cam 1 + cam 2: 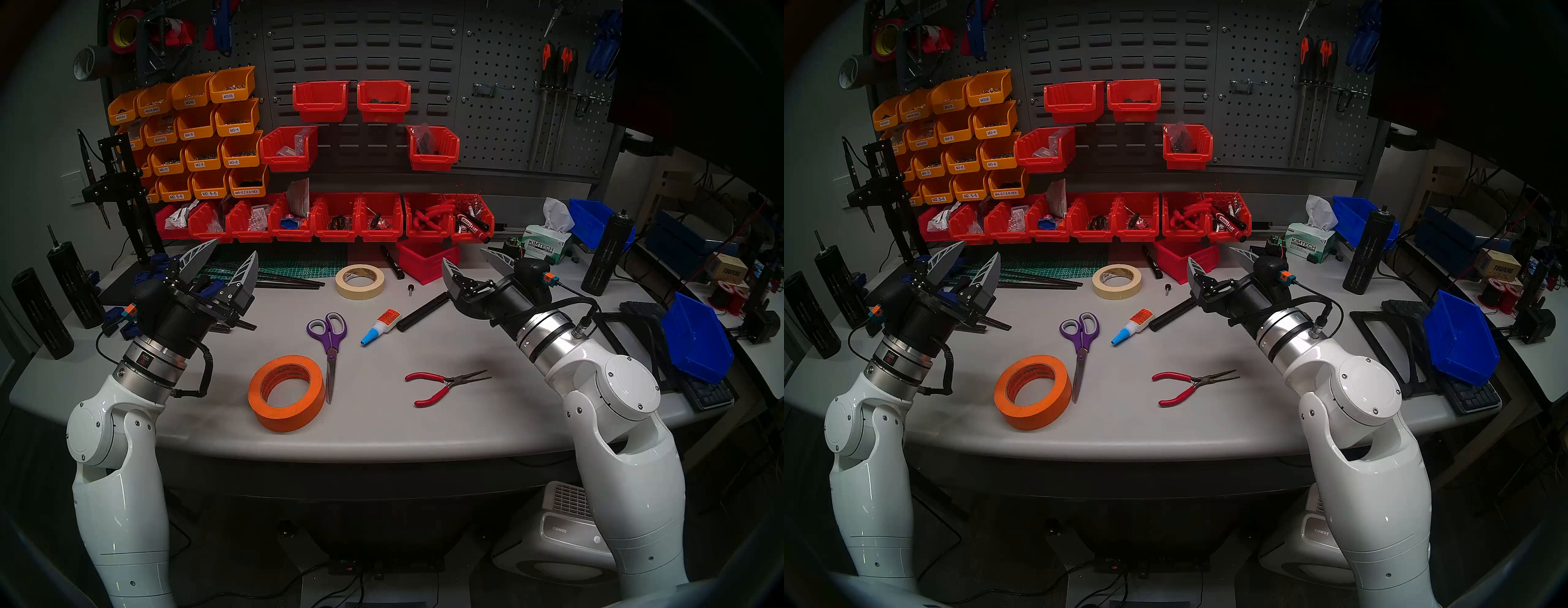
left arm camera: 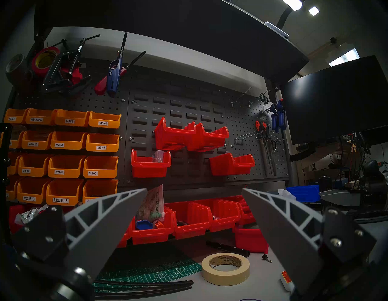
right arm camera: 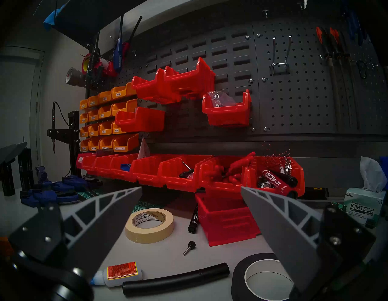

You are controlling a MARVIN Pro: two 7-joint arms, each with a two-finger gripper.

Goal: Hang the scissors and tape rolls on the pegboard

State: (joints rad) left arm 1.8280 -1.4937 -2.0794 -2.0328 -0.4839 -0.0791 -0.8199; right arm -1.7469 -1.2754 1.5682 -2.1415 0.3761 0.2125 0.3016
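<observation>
Wide-open, empty right tool [image 3: 191,190] over a seemingly black tape roll [image 3: 239,273], hidden from head views.

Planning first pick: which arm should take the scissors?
Left, marginally. The scissors lie left of table centre beside the orange roll, nearer the open left gripper; the open right gripper hangs farther off.

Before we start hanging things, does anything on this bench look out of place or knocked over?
One red bin sits loose and tilted on the table below the wall row instead of hanging. The scissors, orange roll and cream roll lie flat, unhung. Nothing looks spilled or damaged.
</observation>
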